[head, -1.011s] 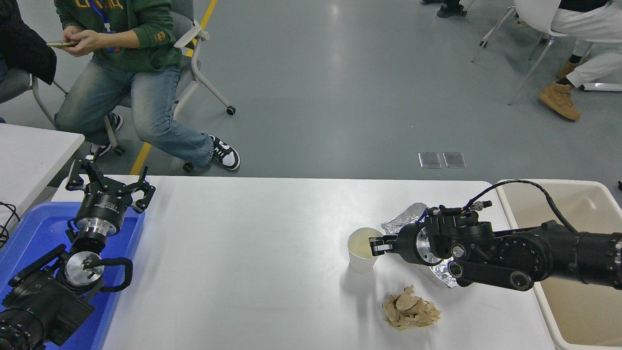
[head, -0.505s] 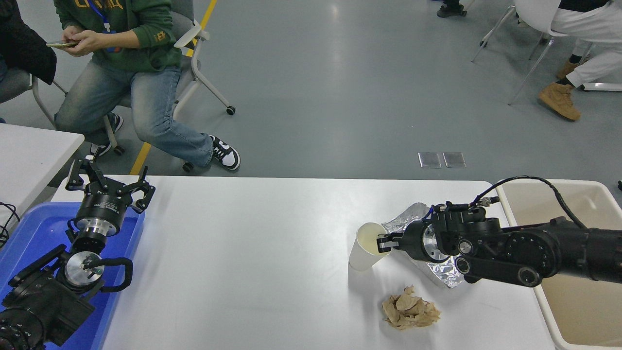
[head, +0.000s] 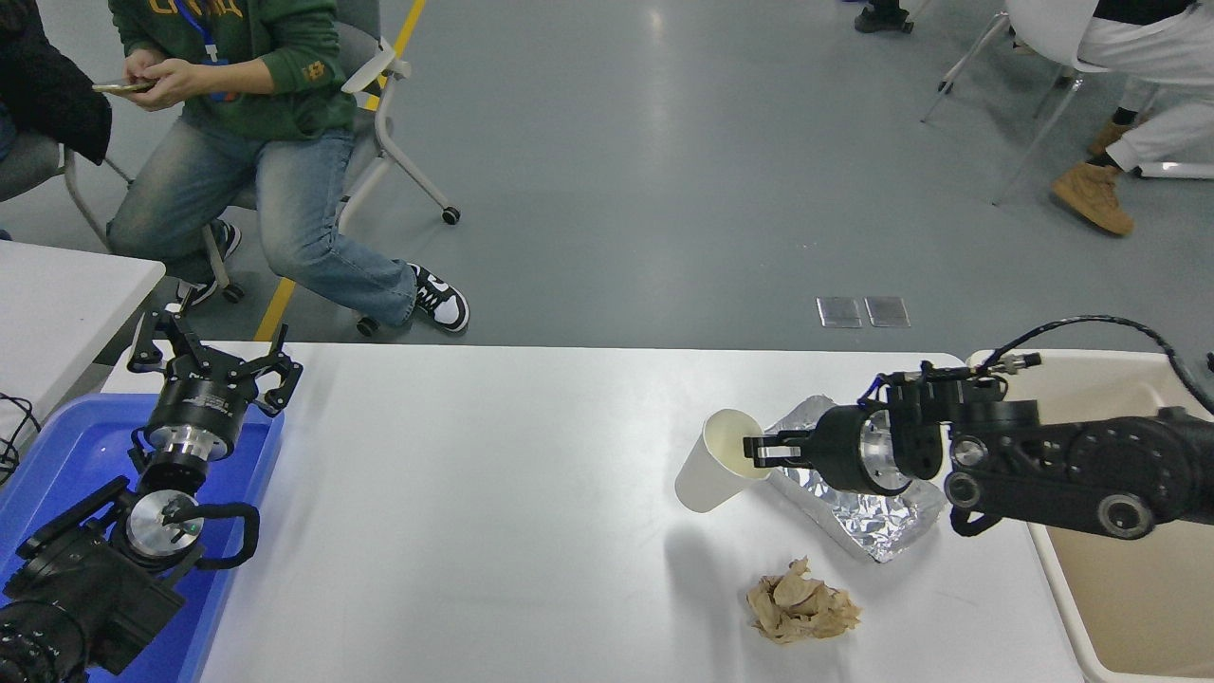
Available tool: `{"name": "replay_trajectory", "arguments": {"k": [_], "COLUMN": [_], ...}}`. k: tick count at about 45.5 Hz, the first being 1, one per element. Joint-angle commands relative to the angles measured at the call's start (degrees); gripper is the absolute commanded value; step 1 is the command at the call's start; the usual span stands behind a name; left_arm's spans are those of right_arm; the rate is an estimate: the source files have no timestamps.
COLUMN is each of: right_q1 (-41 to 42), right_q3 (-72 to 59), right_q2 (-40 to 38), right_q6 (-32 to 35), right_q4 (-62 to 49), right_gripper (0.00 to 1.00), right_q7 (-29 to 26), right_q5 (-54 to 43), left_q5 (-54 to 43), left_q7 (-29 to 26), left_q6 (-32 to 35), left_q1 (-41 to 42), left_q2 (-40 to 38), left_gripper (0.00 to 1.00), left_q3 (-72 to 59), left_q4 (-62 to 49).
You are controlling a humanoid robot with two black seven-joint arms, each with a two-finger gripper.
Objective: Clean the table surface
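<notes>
Right gripper: your right gripper (head: 759, 452) is clamped on the rim of the paper cup (head: 713, 460), one finger inside the mouth and one outside against the wall.
Cup attitude: the paper cup is tilted, mouth up and toward the gripper, base down and away from it; a shadow lies on the white top below the base, so the cup looks lifted, though you cannot be sure the base is clear.
Cup contents: you see a pale inside wall only; whether anything is in it cannot be told.
Right arm: it reaches in from the right edge, passing over the near rim of the beige tub (head: 1119, 607) to the cup.
Foil: a crumpled sheet of foil (head: 858, 507) lies just behind and under the gripper's wrist, on the tub side of the cup.
Brown paper: a crumpled brown paper wad (head: 800, 605) lies near the cup, on the camera's side of it, apart from both cup and foil.
Table surface: the table surface (head: 493, 512) spreads beneath the cup and far to its left.
Left gripper: your left gripper (head: 212, 353) is parked well away from the cup at the table's left end, above the blue tray (head: 57, 455), fingers spread apart and holding nothing.
Person: someone in a green top and jeans sits beyond the table's far edge, well apart from the cup.
</notes>
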Motion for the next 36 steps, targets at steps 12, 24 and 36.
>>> {"name": "replay_trajectory", "arguments": {"k": [12,24,36], "right_q1": [0.81,0.63,-1.21], "right_q3": [12.86,14.80,14.10], "right_q2": [-18.67,-26.67,-33.53], "right_q6": [10.33,13.77,13.77], "right_q4": [5.86,7.18,5.86], "right_gripper": [0.00,0.00,0.00], "right_q7": [2.24,5.66,9.62], "right_q5": [0.27,0.27,0.18], "left_q5": [-0.03,-0.03,-0.03], "left_q7": [-0.02,-0.02,-0.02], "left_q6": [0.00,0.00,0.00], "left_q1": [-0.02,-0.02,-0.02], "left_q2": [-0.07,0.01,0.01], "left_gripper": [1.00,1.00,1.00], "left_q3": [0.00,0.00,0.00], "left_q4": [0.00,0.00,0.00]}}
